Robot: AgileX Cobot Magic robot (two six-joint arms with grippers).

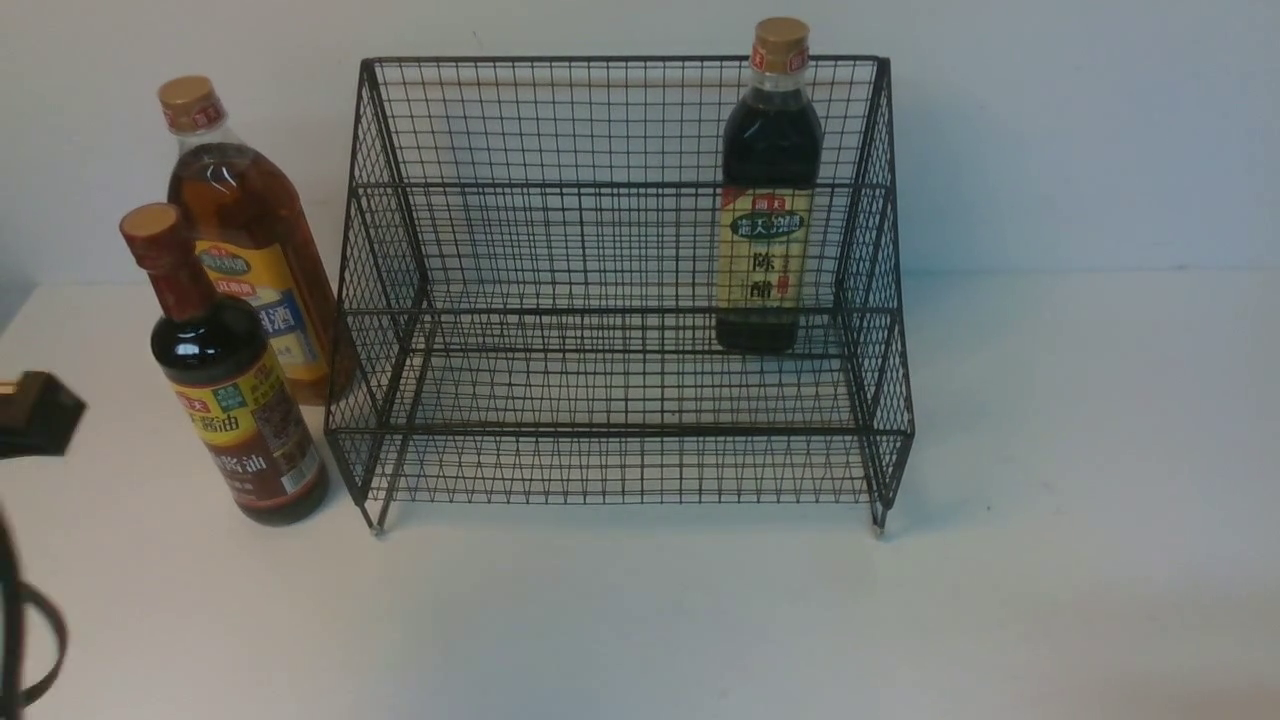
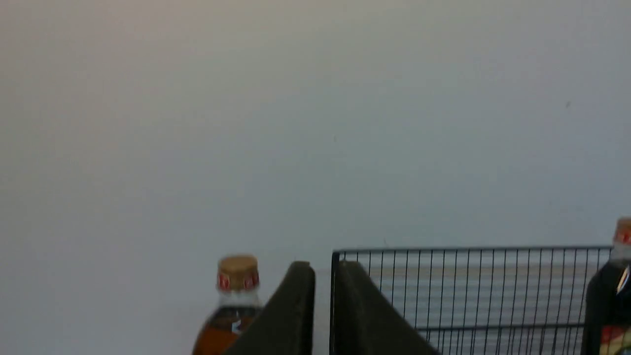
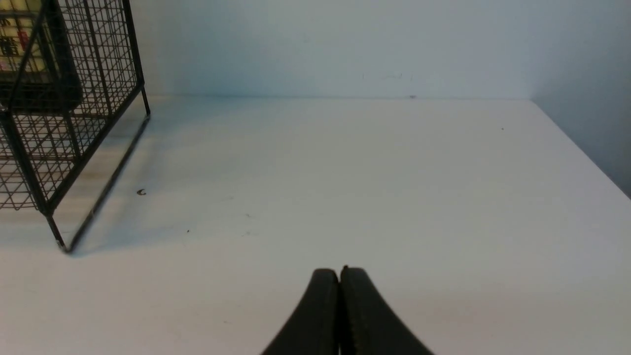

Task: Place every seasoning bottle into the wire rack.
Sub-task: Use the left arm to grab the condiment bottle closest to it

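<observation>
The black wire rack [image 1: 600,440] stands mid-table. The dark squarish bottle [image 1: 768,200] with cream label and tan cap stands upright on its upper tier at the right end. The large amber bottle [image 1: 250,250] stands on the table left of the rack, by the wall. The dark round red-necked bottle [image 1: 235,400] stands in front of it. My left gripper [image 1: 35,412] is at the far left, apart from both bottles, its jaws a narrow gap apart and empty [image 2: 323,268]. The left wrist view shows the amber bottle's cap [image 2: 238,273] and the rack's top [image 2: 468,286]. My right gripper [image 3: 339,272] is shut and empty over bare table, right of the rack [image 3: 98,74].
A white wall runs close behind the rack and bottles. A black cable [image 1: 30,640] loops at the lower left. In the right wrist view a side wall [image 3: 591,59] borders the table beyond the rack.
</observation>
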